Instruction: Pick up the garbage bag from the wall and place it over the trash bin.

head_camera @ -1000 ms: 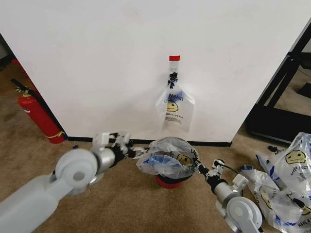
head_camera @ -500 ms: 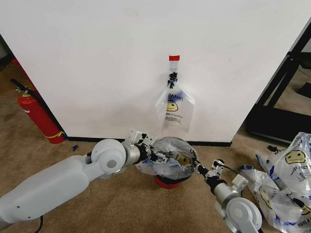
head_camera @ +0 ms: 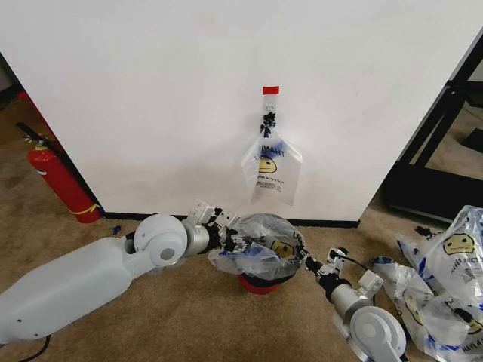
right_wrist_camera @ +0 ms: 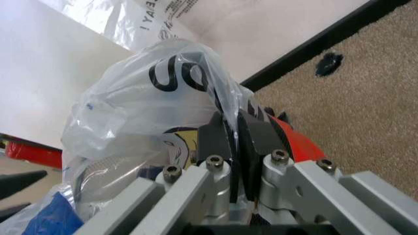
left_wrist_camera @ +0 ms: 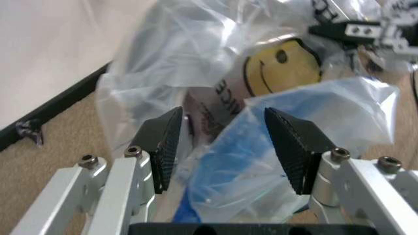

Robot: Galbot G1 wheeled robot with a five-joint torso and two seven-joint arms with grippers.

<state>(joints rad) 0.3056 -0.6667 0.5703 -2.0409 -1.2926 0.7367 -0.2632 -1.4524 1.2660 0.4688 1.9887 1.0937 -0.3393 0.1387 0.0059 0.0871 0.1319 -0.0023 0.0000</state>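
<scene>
Crinkly translucent garbage bag [head_camera: 260,245] over wire-mesh trash bin [head_camera: 259,283]

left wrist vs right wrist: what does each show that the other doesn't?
Left wrist only: the left gripper up close, fingers open around blue-printed folds of the translucent smiley-face garbage bag.

Right wrist only: the right gripper up close, shut on the bag film, and the round black mesh trash bin with its red base.

Both: the garbage bag, the white wall, brown carpet.

White arms, silver black-padded pincers
</scene>
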